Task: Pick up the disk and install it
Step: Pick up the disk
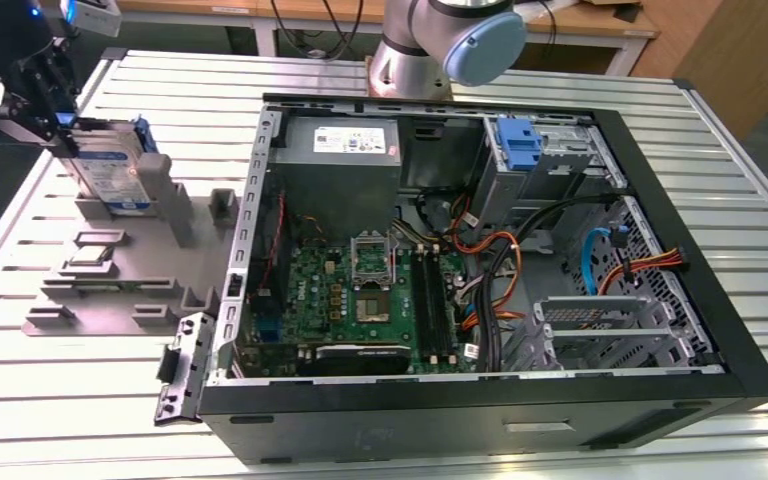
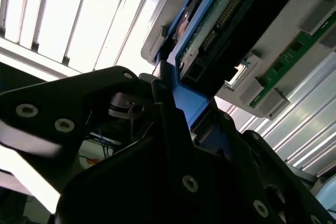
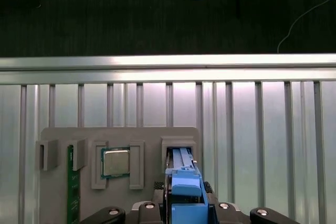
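A slatted metal table [image 1: 64,400] carries the whole job, with dark floor beyond its edge. Nearest the wrist, the gripper [image 1: 64,125] sits at the upper end of the disk [image 1: 107,170]. In the second wrist view its black fingers [image 2: 126,106] appear pressed onto the blue carrier edge, pinching it.

The disk stands on edge, its long axis running roughly upright from the fingers down to the grey fixture [image 1: 104,290] at the exterior view's left. Its lower end is at the fixture's tall slot [image 3: 181,148]; whether it has lifted clear I cannot tell.

Just beside that slot, the fixture's other pockets hold a processor [image 3: 115,162] and a green memory stick [image 3: 71,182].

Further off, toward the exterior view's right, the open case [image 1: 744,380] lies on its side. Inside are the motherboard [image 1: 357,300], a grey power supply [image 1: 337,150] and loose cables. At its far corner is the drive bay [image 1: 584,140] with a blue bracket [image 1: 520,145], well apart from the disk, with the width of the case between them.
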Robot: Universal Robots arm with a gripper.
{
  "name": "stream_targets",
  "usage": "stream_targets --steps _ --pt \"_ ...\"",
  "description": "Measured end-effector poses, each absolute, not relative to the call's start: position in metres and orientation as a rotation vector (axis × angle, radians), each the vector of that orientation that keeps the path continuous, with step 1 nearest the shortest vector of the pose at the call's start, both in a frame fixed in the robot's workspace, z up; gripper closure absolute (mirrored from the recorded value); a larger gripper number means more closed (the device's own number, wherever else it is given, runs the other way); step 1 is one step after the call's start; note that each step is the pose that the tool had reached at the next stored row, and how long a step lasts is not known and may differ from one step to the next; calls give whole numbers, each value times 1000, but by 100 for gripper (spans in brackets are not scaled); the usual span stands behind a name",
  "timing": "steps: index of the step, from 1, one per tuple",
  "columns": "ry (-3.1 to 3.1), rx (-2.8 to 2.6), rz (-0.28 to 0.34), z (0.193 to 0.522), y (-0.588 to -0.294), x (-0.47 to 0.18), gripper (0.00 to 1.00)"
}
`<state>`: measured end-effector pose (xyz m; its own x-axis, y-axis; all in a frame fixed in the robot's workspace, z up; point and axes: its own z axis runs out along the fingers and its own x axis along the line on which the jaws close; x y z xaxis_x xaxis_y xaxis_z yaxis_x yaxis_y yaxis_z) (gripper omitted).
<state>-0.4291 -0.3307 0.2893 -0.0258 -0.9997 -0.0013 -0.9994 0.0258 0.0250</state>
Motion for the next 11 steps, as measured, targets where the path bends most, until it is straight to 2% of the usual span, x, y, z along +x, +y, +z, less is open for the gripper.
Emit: stream_targets --steps 11 --pt "-2250 2192 -4 289 -331 -430 63"
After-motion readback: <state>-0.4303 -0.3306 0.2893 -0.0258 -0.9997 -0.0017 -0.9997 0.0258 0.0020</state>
